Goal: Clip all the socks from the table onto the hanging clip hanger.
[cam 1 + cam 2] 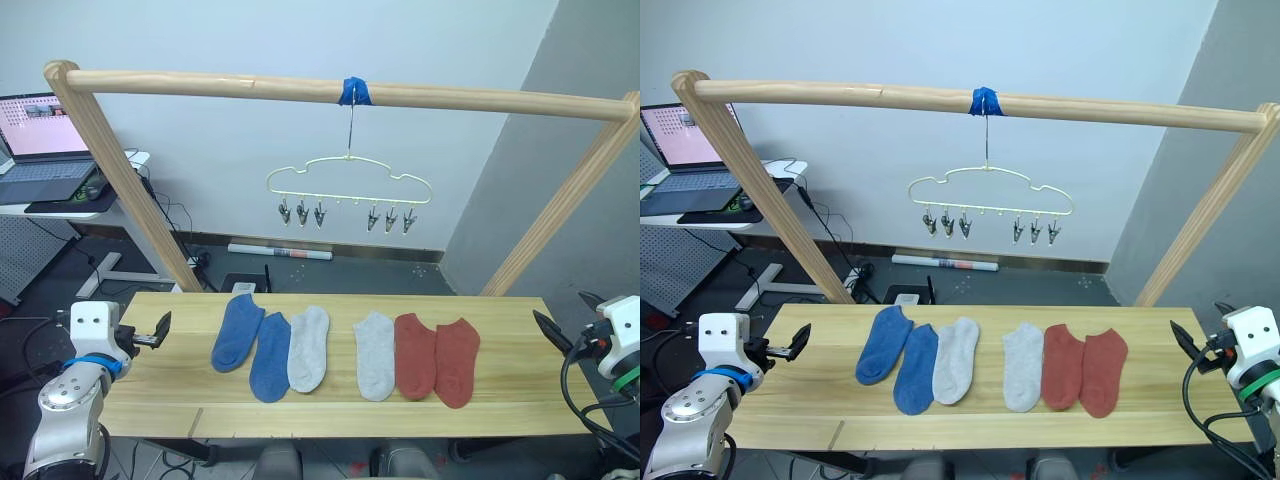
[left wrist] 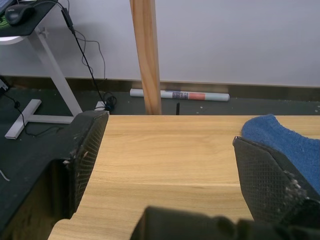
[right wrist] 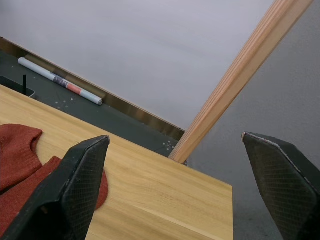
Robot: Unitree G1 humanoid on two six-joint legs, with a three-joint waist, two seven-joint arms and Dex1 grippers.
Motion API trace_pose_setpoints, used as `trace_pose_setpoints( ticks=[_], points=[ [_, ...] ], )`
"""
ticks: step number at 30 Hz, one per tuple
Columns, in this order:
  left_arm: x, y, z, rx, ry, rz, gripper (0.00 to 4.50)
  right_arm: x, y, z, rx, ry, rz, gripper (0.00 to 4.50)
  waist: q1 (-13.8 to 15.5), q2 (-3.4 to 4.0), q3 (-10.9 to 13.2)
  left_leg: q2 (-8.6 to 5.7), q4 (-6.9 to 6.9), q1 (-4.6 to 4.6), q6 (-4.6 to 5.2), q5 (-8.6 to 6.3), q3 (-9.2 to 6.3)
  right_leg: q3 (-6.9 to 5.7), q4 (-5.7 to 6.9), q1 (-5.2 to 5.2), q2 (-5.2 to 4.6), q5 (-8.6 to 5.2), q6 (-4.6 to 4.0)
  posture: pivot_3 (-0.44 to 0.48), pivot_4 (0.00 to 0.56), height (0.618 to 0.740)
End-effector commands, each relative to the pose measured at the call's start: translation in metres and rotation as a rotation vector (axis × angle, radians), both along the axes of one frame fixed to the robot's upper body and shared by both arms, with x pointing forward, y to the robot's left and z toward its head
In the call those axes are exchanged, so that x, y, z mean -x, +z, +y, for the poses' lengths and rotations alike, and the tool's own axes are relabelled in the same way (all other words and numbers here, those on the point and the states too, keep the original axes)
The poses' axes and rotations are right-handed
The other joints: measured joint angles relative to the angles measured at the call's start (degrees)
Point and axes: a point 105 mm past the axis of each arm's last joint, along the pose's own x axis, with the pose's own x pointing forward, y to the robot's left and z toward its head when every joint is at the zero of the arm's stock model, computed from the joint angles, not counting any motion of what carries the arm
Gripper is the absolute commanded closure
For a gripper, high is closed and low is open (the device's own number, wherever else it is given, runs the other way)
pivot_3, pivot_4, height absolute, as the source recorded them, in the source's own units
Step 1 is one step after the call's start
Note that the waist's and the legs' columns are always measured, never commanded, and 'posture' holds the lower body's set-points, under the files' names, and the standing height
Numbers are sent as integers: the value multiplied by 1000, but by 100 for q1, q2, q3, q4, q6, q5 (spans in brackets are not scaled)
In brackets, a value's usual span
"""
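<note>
Six socks (image 1: 340, 350) between both spread claws

We see six socks lying in a row on the table (image 1: 500, 410): two blue socks (image 1: 252, 343), two light grey socks (image 1: 340, 352) and two rust red socks (image 1: 437, 358). Above them the clip hanger (image 1: 349, 186) hangs from a wooden pole frame (image 1: 250, 88), its clips bare. Our left gripper (image 1: 160, 331) and right gripper (image 1: 562, 322) hover at the table's two ends, touching no sock.
</note>
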Motion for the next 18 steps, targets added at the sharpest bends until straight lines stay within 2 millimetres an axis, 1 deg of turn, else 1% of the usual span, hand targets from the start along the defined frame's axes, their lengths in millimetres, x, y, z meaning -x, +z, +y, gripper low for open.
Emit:
trace_pose_setpoints(
  ticks=[1, 4, 7, 8, 11, 14, 15, 18],
  points=[
    [-4, 20, 8, -78, 13, -80, 0, -3, 14, 1, 28, 18, -50, 45, 1, 0, 1, 0, 0, 0, 0, 0, 0, 0, 0, 0, 0, 0, 0, 137, 44, 740],
    [-6, 21, 12, -88, 36, -87, 0, -3, 16, 4, 30, 25, -53, 45, 2, 1, 0, 0, 0, 0, 0, 0, -1, -1, 0, 0, 0, 0, 0, 135, 43, 740],
    [-3, 25, -2, 17, -59, -123, 0, -3, 16, 5, 29, 32, -49, 45, 1, 0, -1, 0, 0, -1, 0, 0, 0, 0, -1, 0, 0, 0, 0, 130, 45, 740],
    [-2, 26, -4, 16, -79, -127, 0, -3, 16, 6, 25, 37, -49, 45, -3, 1, 0, 0, 0, 0, 0, 0, 1, 0, -1, 0, 0, 0, 0, 127, 46, 740],
    [-2, 29, -8, 36, -100, -158, 0, -3, 15, 10, 20, 49, -48, 45, -5, 3, 0, 0, 0, 0, 0, 0, 2, 2, -1, 0, 0, 0, 0, 122, 49, 740],
    [-4, 36, -7, 126, -75, -217, 0, -3, 14, 18, 15, 70, -45, 45, -7, 4, 2, 0, 0, 0, 0, 0, 0, 1, 1, 0, 0, 0, 0, 103, 64, 740],
    [-6, 37, -11, 131, -95, -223, 0, -3, 14, 20, 13, 79, -45, 45, -8, 3, 2, 0, 0, 0, 0, 0, 0, 1, 1, 0, 0, 0, 0, 103, 64, 740],
    [-13, 41, -18, 59, -92, -242, 0, -3, 18, 29, 6, 102, -55, 45, -12, 6, 8, 0, 1, 1, 0, 0, -1, 1, 1, 0, 0, 0, 0, 85, 77, 740]
  ],
)
